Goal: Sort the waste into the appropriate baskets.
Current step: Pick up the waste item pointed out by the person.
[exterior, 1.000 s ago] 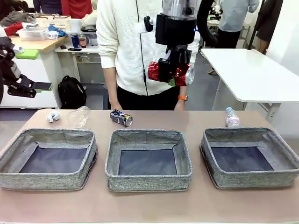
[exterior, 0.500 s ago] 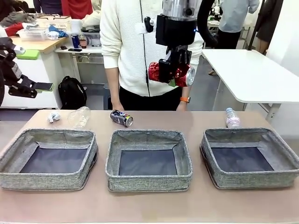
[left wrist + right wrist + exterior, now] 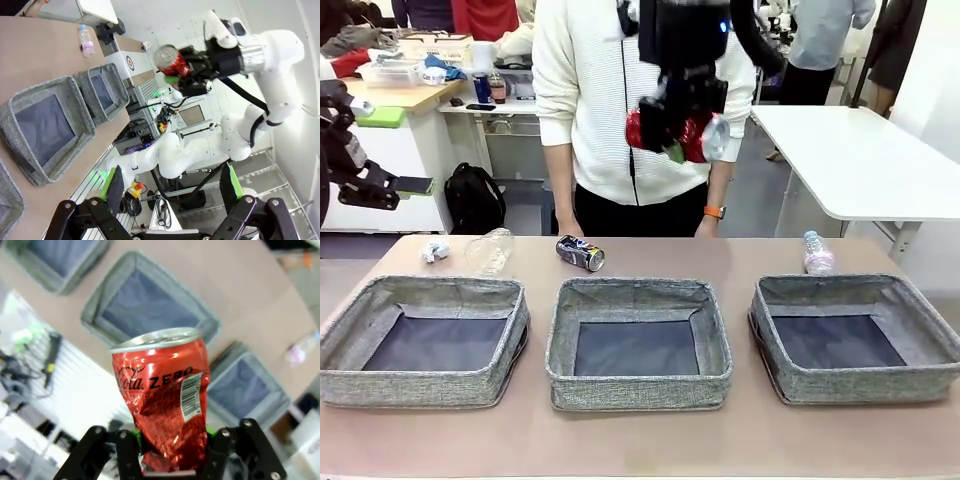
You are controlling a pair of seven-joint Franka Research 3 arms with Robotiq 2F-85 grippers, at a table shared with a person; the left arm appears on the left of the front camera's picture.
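Observation:
My right gripper (image 3: 672,140) is shut on the dented red soda can (image 3: 638,128), held sideways high above the table's far side, in front of the person. In the right wrist view the can (image 3: 162,390) stands between the green pads. Three grey baskets sit in a row: left (image 3: 420,388), middle (image 3: 638,392), right (image 3: 860,385). Behind them lie a paper wad (image 3: 434,250), a clear bottle (image 3: 490,250), a dark blue can (image 3: 580,252) and a pink-labelled bottle (image 3: 817,252). My left gripper (image 3: 171,190) is open and holds nothing, off the table's left side.
A person in a white sweater (image 3: 590,100) stands at the far edge with hands resting near the table. The left arm (image 3: 350,170) hangs beside the table's left end. A white table (image 3: 860,160) stands at the back right.
The right gripper has lifted the red can higher and turned it slightly. The left arm and the waste on the table have not moved.

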